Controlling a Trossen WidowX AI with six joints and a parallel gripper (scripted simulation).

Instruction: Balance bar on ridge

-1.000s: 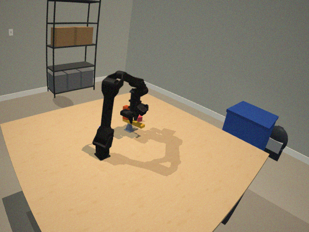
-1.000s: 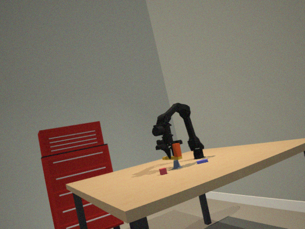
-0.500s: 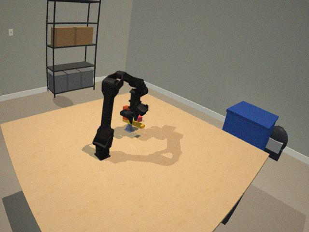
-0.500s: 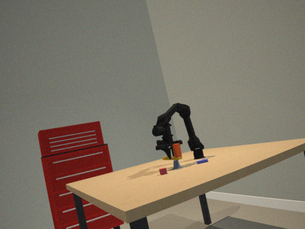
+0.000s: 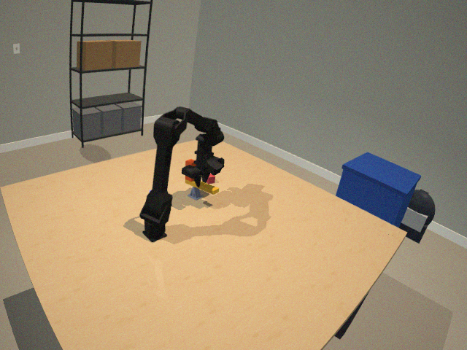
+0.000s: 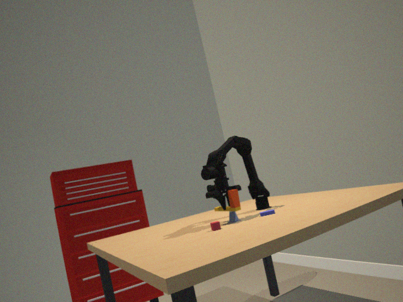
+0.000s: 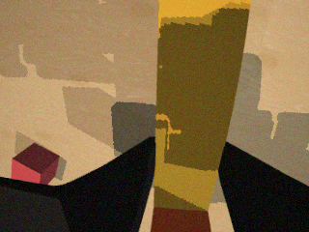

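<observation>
The pincer (image 7: pixel 187 219) pinches the yellow bar (image 7: pixel 201 91), which runs up the middle of the wrist view and, in the exterior view, hangs just above the blue ridge (image 6: pixel 233 217) at frame centre; whether they touch I cannot tell. An orange block (image 6: pixel 233 198) stands on one end of the bar (probably making that end heavier). The bar looks stiff and smooth, so it should pivot rather than bend. The hold is best kept near its balance point, likely shifted toward the loaded end. A red cube (image 6: pixel 215 225) lies on the desk (image 6: pixel 293 227) nearby.

Matt, seemingly wooden table (image 5: pixel 233 286)
</observation>
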